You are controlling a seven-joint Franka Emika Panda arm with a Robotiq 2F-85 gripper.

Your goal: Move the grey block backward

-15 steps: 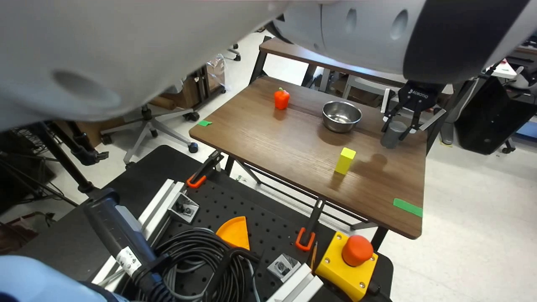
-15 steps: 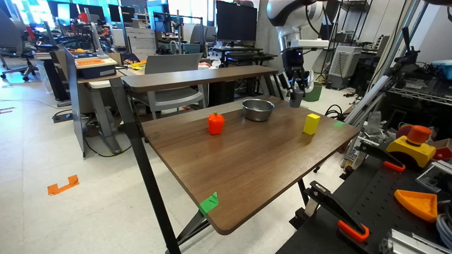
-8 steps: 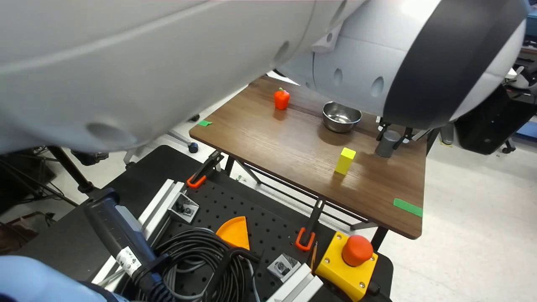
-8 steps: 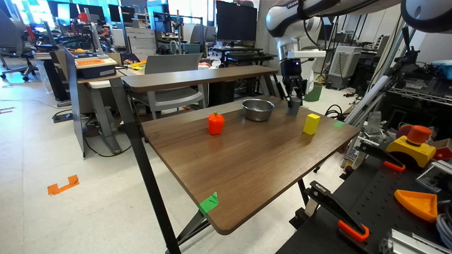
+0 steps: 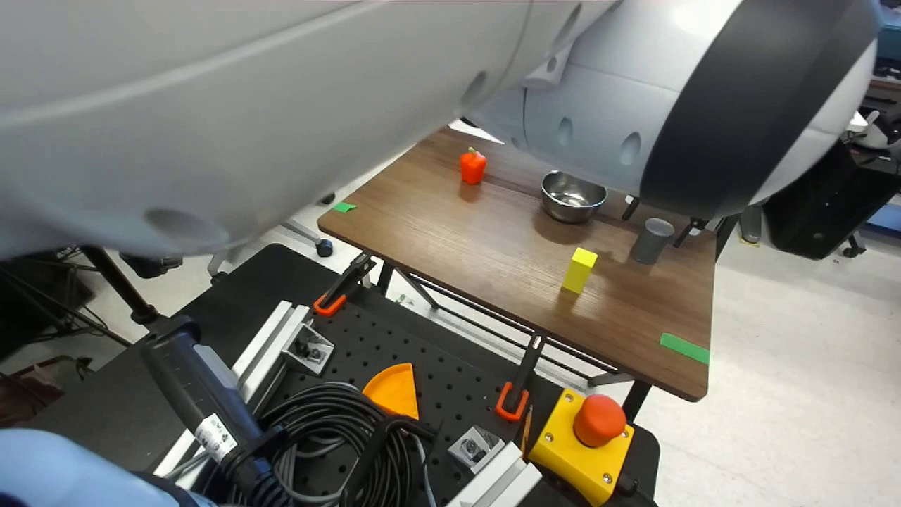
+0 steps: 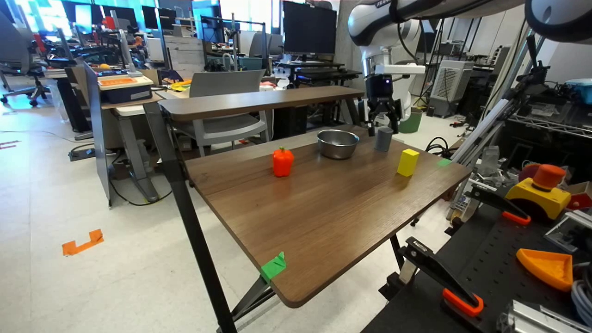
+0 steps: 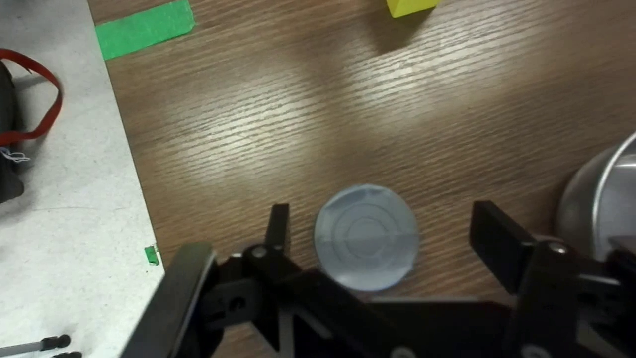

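Note:
The grey block (image 5: 651, 243), a dull round-topped cylinder, stands upright on the brown table in both exterior views, near the table's far corner. From above, in the wrist view, its pale round top (image 7: 366, 237) shows between the fingers. My gripper (image 7: 381, 223) is open around it, with bare wood visible on both sides, wider on the right; neither fingertip touches it. In an exterior view the gripper (image 6: 383, 127) hangs over the block (image 6: 383, 140), its fingertips level with the block's upper part. The arm covers most of the gripper in an exterior view (image 5: 658, 229).
A shiny metal bowl (image 6: 338, 144) is close beside the gripper, at the right in the wrist view (image 7: 579, 204). A yellow block (image 5: 579, 270) stands nearer the table's front. An orange pepper (image 6: 282, 163) is farther along. The table edge (image 7: 130, 144) runs close by.
A second ago the gripper held the grey block above the table. It came down with the block until the block stood on the table, then the fingers spread and let go.

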